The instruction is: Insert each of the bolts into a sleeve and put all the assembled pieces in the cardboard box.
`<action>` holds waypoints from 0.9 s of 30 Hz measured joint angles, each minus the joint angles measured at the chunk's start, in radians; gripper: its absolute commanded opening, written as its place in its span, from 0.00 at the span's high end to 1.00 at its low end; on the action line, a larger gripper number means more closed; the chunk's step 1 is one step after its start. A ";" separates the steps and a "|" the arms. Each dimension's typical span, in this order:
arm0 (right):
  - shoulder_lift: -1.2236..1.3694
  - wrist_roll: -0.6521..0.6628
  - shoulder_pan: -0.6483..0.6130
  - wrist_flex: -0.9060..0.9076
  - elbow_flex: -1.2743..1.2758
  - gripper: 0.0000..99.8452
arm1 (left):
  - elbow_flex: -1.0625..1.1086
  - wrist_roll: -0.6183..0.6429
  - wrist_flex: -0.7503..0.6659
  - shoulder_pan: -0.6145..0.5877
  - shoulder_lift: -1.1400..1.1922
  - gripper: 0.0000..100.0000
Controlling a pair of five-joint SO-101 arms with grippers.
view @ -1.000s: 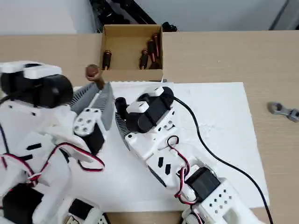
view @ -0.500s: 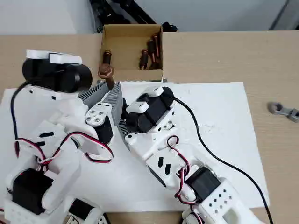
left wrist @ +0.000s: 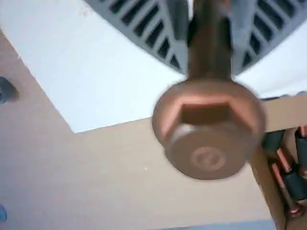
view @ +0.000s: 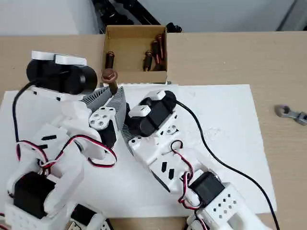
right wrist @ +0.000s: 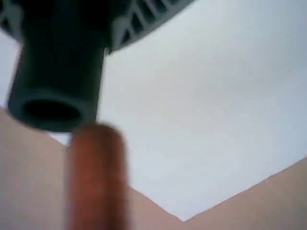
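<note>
My left gripper (view: 114,92) is shut on a copper bolt (view: 110,76), whose hex head points toward the cardboard box (view: 136,75). In the left wrist view the bolt (left wrist: 208,129) sticks out from between the grey fingers (left wrist: 144,19). My right gripper (view: 126,120) sits close beside it, shut on a black sleeve (right wrist: 55,81). The sleeve's open end faces outward, and the bolt's shaft (right wrist: 96,177) lies just by that opening, outside it. Several assembled pieces (view: 153,52) lie in the box.
A white sheet (view: 225,139) covers the table under both arms. The box stands at the sheet's far edge. A small metal wrench (view: 290,113) lies on the bare table at the far right. A black cable (view: 211,148) runs across the sheet.
My left arm has swung a little right with the bolt, bringing it closer to the right gripper's sleeve. The right arm has shifted only slightly.
</note>
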 measured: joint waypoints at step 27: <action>-0.020 0.020 0.000 0.000 0.002 1.00 | -0.002 0.028 0.018 -0.002 0.051 0.99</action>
